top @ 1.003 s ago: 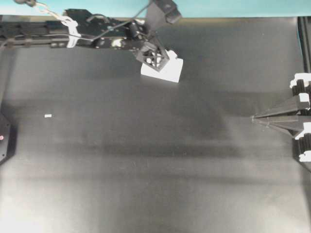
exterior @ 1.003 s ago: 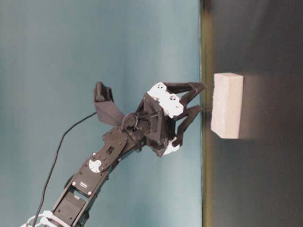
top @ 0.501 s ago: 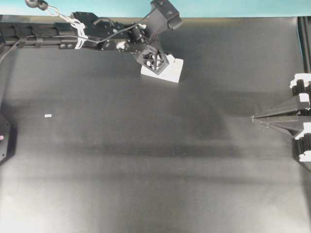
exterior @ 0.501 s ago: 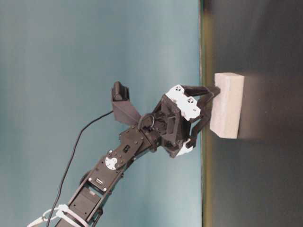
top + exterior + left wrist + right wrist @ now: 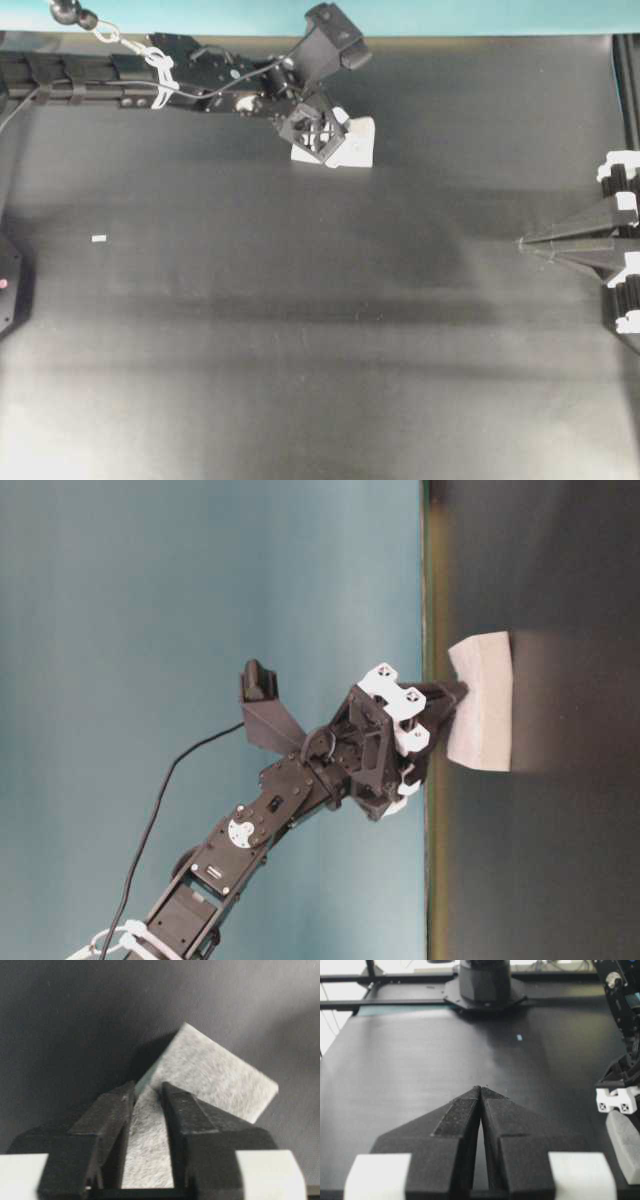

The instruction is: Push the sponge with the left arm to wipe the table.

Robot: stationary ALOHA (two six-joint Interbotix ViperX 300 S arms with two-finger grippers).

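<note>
The white sponge [image 5: 356, 146] lies on the black table [image 5: 300, 350] near its far teal edge. My left gripper [image 5: 322, 140] stands on the sponge, pointing down, with its jaws pinched on the middle of it. In the left wrist view the sponge [image 5: 215, 1072] fills the narrow gap of the gripper [image 5: 148, 1087]. In the table-level view the sponge [image 5: 485, 705] bulges under the gripper [image 5: 455, 695]. My right gripper [image 5: 522, 244] rests shut and empty at the right edge, far from the sponge; it also shows in the right wrist view [image 5: 480, 1087].
A tiny white scrap [image 5: 98, 238] lies on the table at the left. The teal strip [image 5: 450, 15] runs along the far edge just behind the sponge. The left arm's base [image 5: 8, 285] sits at the left edge.
My left gripper came down onto the sponge and closed on its middle. The sponge shifted slightly toward the far edge and now looks squeezed. The right arm has not moved.
</note>
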